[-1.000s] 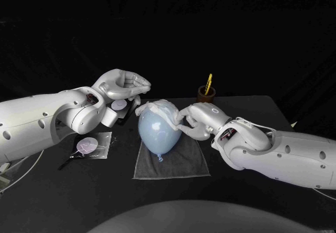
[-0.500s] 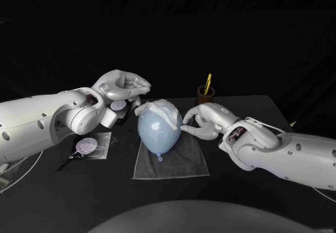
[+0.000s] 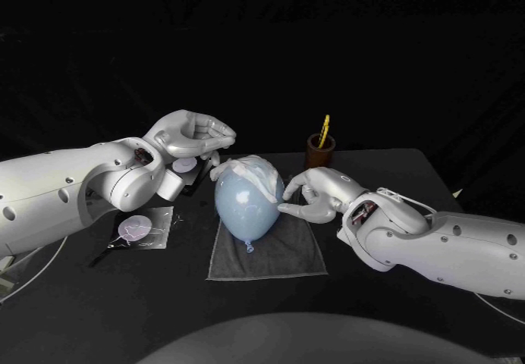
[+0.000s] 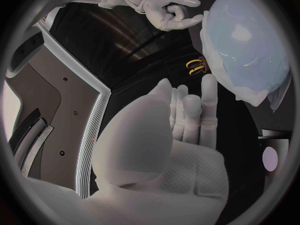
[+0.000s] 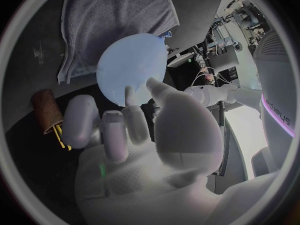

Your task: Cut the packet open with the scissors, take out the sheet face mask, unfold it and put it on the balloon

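- The right hand sits just beside the right flank of the balloon. Its fingers are loosely bent and apart, and it holds nothing. One fingertip reaches the balloon's side, but I can't tell whether it actually touches.
- The left hand hangs above the table, behind and to the left of the balloon. Its fingers are curled in together, with nothing in them.
- The pale blue balloon lies lengthwise on a grey towel, knot end towards the robot.
- The white sheet mask is draped over the balloon's far, rounded end, with creases running down its upper side.
- The packet lies flat on the table to the left of the towel, beside the left forearm. It has a pale round patch on it, and any print is too small to read.
- A brown cup stands at the far edge of the table, behind the right hand. The yellow-handled scissors stand upright in it.
- The left forearm hides the table's far left part.
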`<control>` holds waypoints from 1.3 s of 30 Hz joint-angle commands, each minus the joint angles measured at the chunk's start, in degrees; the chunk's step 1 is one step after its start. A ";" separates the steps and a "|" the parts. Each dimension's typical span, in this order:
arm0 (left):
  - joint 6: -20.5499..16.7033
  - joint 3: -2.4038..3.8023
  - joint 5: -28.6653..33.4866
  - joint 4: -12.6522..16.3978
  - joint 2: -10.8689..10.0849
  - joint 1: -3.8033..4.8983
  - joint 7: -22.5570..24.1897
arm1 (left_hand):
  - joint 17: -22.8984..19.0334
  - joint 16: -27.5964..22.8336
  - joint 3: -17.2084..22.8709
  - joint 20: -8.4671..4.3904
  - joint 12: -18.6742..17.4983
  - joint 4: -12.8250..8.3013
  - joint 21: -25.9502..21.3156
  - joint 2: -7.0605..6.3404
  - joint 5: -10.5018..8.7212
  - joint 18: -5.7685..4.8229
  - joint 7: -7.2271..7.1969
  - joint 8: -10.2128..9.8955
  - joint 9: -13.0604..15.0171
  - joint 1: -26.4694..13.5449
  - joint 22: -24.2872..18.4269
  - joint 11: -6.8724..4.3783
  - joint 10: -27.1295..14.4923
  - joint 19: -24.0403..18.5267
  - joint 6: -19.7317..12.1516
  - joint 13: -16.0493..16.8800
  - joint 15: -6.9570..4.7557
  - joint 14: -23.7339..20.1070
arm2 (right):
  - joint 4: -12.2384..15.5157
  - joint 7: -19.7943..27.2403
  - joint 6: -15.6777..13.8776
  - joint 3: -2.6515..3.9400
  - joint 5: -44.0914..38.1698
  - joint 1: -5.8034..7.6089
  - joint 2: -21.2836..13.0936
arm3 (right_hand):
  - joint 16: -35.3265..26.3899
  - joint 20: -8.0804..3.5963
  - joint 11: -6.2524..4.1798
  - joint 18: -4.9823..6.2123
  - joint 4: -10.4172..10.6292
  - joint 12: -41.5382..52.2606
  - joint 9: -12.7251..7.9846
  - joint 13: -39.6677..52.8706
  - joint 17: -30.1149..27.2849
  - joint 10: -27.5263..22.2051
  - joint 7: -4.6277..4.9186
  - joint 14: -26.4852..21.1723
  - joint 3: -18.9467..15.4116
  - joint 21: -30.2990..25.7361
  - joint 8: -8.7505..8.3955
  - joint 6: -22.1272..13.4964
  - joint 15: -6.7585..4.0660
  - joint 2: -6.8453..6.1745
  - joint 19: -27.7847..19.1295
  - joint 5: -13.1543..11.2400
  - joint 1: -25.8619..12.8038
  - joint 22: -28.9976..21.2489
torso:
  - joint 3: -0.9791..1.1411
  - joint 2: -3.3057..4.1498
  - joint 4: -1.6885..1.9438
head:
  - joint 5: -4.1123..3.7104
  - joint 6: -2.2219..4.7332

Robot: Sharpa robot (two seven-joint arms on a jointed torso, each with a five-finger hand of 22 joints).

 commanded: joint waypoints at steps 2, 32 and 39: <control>0.98 0.05 0.26 0.04 0.18 -0.10 0.68 | -0.02 0.13 0.38 -0.06 0.28 0.11 0.19 -0.36 -0.04 0.85 0.20 -0.22 -0.08 0.02 0.09 -0.27 -0.30 0.24 -0.16 0.09 -0.12 0.29 | -0.36 -2.20 -1.56 0.03 2.44 -0.20 0.61 | -0.10 0.33 0.33 0.31 0.10 -0.27 0.01 1.98 8.42 -0.07 0.21 3.32 -0.64 -0.43 -0.44 -0.76 0.56 0.07 -0.05 0.10 0.85 2.13 | -0.04 0.01 -0.02 | -0.02 0.00; 1.06 0.05 0.39 -0.03 0.40 -0.13 0.61 | 0.03 0.12 0.46 -0.06 0.30 0.10 0.20 -0.38 -0.05 0.85 0.22 -0.22 -0.11 0.03 0.10 -0.26 -0.35 0.24 -0.18 0.09 -0.11 0.33 | -0.24 -2.38 -1.84 0.04 -2.25 -0.46 3.11 | -0.18 0.19 -0.09 0.28 -1.61 -0.06 0.90 2.74 8.67 0.01 -0.32 3.34 -2.41 -0.37 -0.36 1.29 0.28 0.62 0.14 -0.16 6.18 2.45 | 0.01 -0.05 -0.05 | 0.13 0.00; 1.05 0.05 0.39 -0.07 0.47 -0.14 0.56 | 0.09 0.12 0.61 -0.05 0.36 0.06 0.24 -0.44 -0.05 0.85 0.25 -0.21 -0.17 0.04 0.11 -0.24 -0.41 0.25 -0.21 0.08 -0.10 0.37 | -0.19 -5.40 -1.41 0.03 -6.56 -0.47 3.59 | -0.21 0.13 -0.11 0.26 -1.60 -0.23 1.06 2.67 8.69 -0.07 -0.34 3.34 -3.15 -0.34 -0.31 1.63 0.24 0.18 0.16 -0.24 6.15 2.51 | 0.02 0.01 -0.04 | 0.11 0.00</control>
